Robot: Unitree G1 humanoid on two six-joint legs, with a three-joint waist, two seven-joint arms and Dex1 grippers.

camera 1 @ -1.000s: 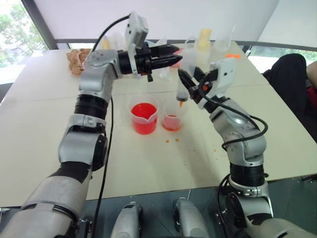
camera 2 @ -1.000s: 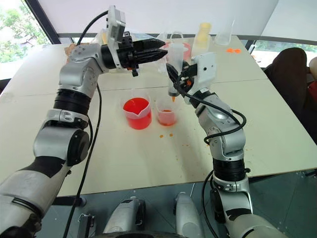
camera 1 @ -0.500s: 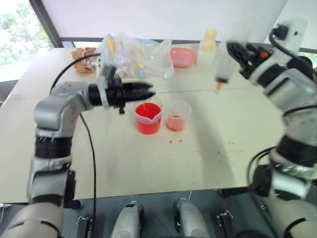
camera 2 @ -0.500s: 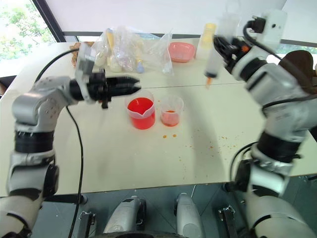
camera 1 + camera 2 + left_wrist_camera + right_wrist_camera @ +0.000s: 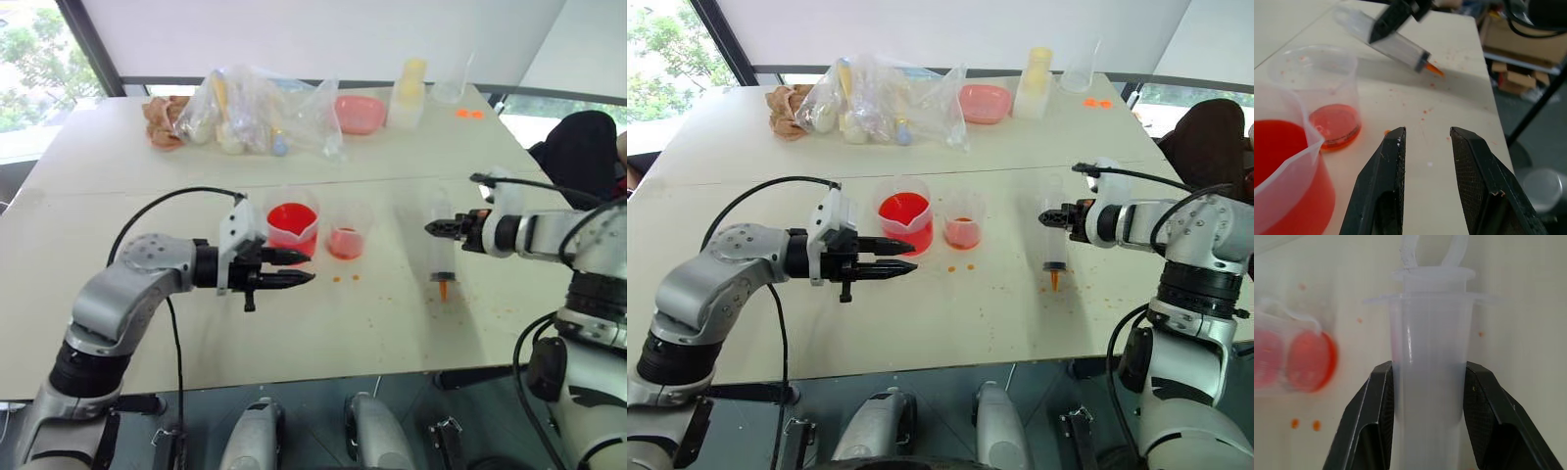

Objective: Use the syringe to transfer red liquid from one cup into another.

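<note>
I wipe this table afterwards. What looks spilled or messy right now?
Small red drops dot the table just in front of the small cup, and finer specks are scattered nearer the syringe that the right gripper holds.

1. The syringe [image 5: 1054, 238] has a clear, cloudy barrel, a dark collar and an orange tip.
2. The beaker [image 5: 902, 221] is clear and holds bright red liquid [image 5: 900, 208].
3. The small cup [image 5: 963, 218] is clear, with a pale orange-red layer at the bottom.
4. The table [image 5: 950, 323] is cream, speckled with orange drops.
5. The bowl [image 5: 985, 102] is pink.
6. Both grippers' fingers [image 5: 1382, 188] are black.
</note>
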